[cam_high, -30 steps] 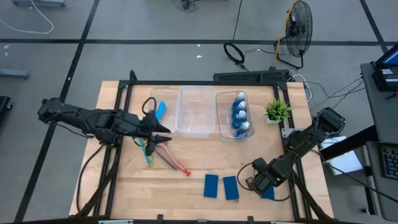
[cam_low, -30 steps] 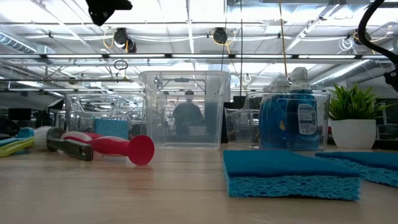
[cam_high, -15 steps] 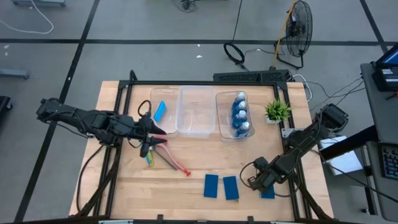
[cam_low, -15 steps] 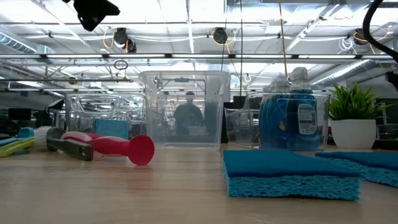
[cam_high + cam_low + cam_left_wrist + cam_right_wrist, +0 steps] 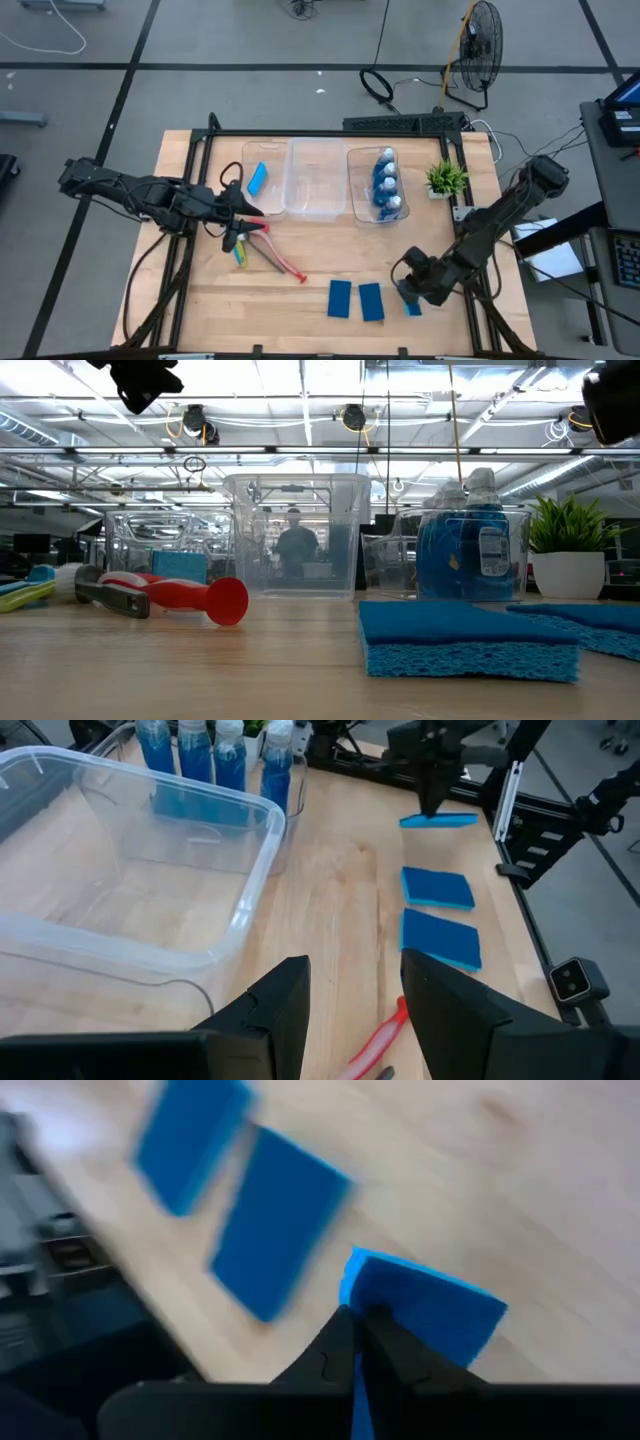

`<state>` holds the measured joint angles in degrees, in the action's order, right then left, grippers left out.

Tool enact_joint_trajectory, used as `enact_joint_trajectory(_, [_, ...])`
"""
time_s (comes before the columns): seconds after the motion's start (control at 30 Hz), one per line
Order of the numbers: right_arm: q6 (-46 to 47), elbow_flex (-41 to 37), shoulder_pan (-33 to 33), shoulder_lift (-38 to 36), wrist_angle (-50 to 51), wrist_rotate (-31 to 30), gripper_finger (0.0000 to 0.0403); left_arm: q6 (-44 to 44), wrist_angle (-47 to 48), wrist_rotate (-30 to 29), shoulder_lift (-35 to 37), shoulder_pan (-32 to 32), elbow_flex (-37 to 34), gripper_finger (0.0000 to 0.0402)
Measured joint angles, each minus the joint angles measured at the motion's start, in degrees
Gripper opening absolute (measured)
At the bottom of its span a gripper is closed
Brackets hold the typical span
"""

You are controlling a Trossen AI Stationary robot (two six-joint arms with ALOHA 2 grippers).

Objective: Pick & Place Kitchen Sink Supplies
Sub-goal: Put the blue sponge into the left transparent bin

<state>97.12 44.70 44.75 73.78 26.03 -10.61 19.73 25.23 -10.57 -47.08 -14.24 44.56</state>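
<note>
Blue sponge [image 5: 412, 306] is pinched by one edge in my right tool [image 5: 407, 293], fingers fully closed on it, and it is lifted clear of the worktop [image 5: 320, 265] at the near right corner. In the right wrist view the sponge [image 5: 425, 1305] sticks out forward from the fingertips; in the left wrist view it [image 5: 438, 820] hangs roughly level under the far arm.

Landmark for everything below: the middle clear bin [image 5: 318, 178], which looks empty.

- Held sponge: well apart from the middle bin, toward the near right. The bin lies away and leftward from my right tool, so I judge the carry runs diagonally across the worktop.
- Two more sponges [image 5: 340, 298] [image 5: 371, 301] lie flat side by side, just left of the held one, long axes pointing toward the bins, between the tool and the bin row in the sideways sense.
- Bottle bin [image 5: 379, 185], touching or nearly touching the middle bin's right side, holds the blue-and-white bottles [image 5: 385, 182].
- Left bin [image 5: 262, 180], on the middle bin's other side, holds something light blue; I cannot tell whether it is a sponge or a brush.

Left tool [image 5: 238, 213] sits near the left bin's front, fingers parted, nothing between them, above the red brush [image 5: 280, 262] and its neighbours. For the held sponge the right arm is clearly the nearer.

Judgement: which bin takes sponges is unconfirmed.
</note>
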Motion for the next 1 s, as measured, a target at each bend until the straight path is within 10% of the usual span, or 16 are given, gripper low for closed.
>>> enact_joint_trajectory(0.3, [-11.4, 0.0, -0.5, -1.0, -12.8, -10.6, 0.0000, -0.9, 0.1, 0.0, 0.1, 0.0, 0.0, 0.0163])
enact_joint_trajectory(1.0, [-49.0, 0.1, -18.9, -1.0, -43.3, -0.8, 0.0000, -1.6, -0.3, -0.9, 2.7, 1.7, 0.0, 0.0163])
